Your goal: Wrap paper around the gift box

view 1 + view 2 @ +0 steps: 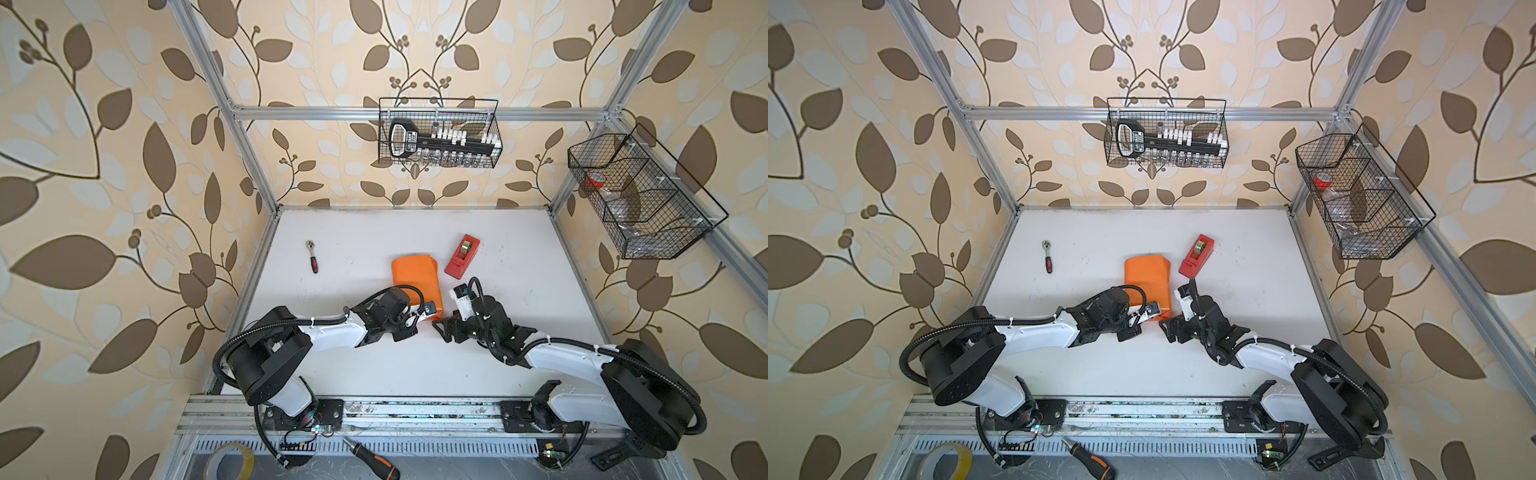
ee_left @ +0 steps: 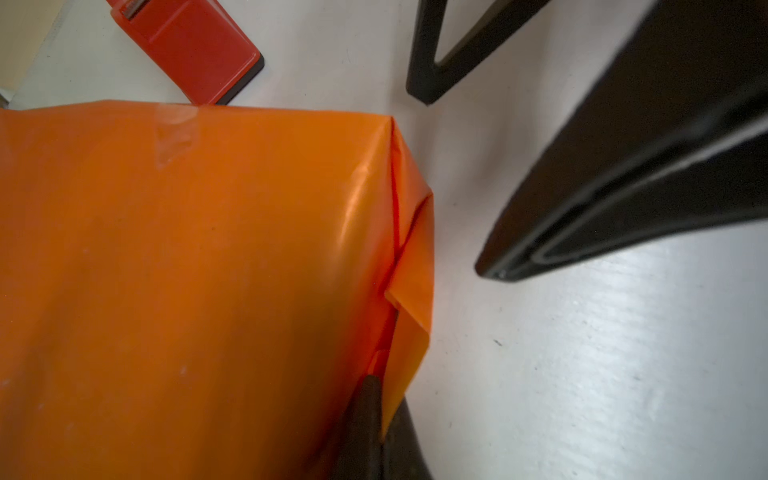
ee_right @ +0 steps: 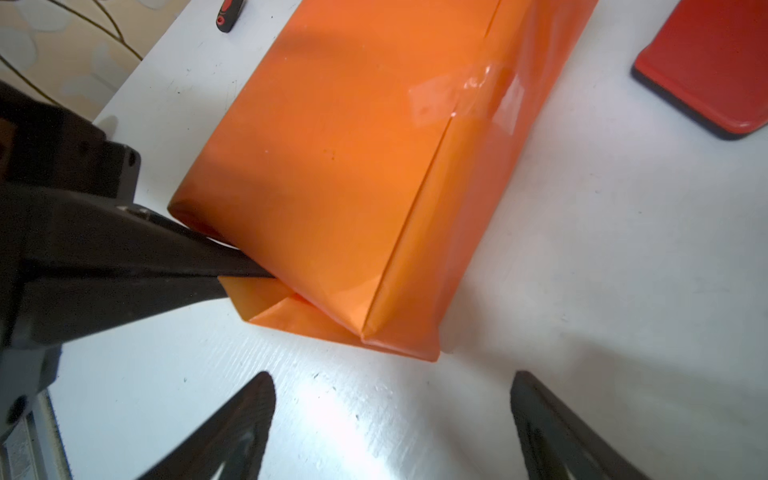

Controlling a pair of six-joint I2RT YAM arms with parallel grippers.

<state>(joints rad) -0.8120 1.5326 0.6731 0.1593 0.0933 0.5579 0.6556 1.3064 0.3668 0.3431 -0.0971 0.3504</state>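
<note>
In both top views, the thin, glossy bright-orange paper (image 1: 415,270) is lying in the middle of the white bench (image 1: 532,291). It is covering the gift box completely, so the box itself is not showing. A red plastic tape dispenser (image 1: 462,255) is sitting just beside the parcel at 2 o'clock. The left end effector (image 1: 428,313) is working at the parcel's 6 o'clock end, and the right end effector (image 1: 444,331) is hovering near 5 o'clock.

In the left wrist view, the left fingers (image 2: 365,424) are standing together, seemingly pinching the loose end flap.

In the right wrist view, the right jaws are standing wide apart and empty, just short of the folded corner. A strip of clear tape (image 3: 457,95) is holding the long seam.

The step in hand is probably closing this end. Doing it well means the left pinning its flap taut while the right is pressing the corner fold flat, gently, since thin paper tears.
</note>
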